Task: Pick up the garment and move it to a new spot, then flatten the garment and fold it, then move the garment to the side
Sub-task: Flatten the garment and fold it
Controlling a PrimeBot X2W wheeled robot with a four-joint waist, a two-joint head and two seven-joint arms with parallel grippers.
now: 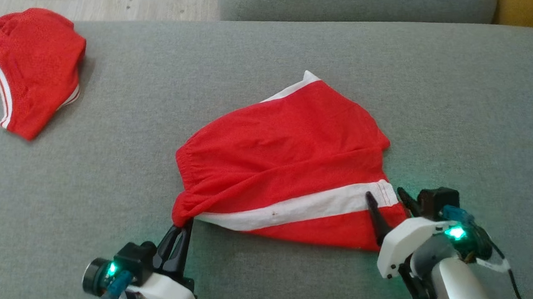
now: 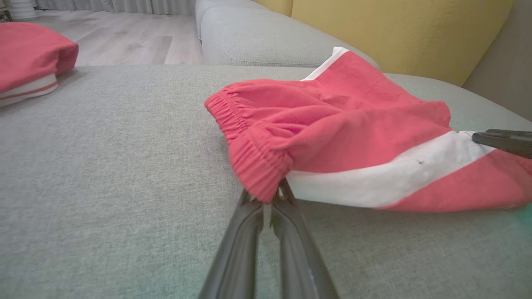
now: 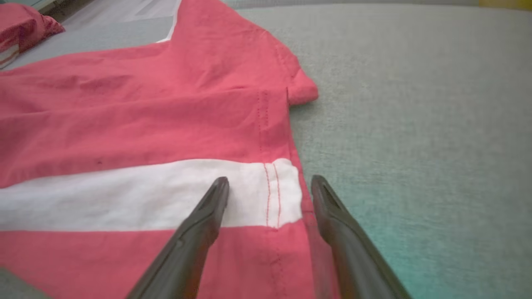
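Your left gripper (image 1: 185, 223) is pinched shut on the waistband corner of the red shorts (image 1: 290, 146) right at its tips, so now push your wide-open right gripper (image 3: 270, 185) down over the white-striped hem between its fingers and squeeze.

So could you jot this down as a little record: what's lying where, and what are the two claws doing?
surface: grey cushion
main garment: red shorts with a white stripe, lying rumpled near the middle
left gripper: shut on the elastic waistband corner of the shorts
right gripper: open, fingers straddling the hem at the stripe's end, nothing gripped
other item: second red garment, bunched at the far left, apart from the shorts
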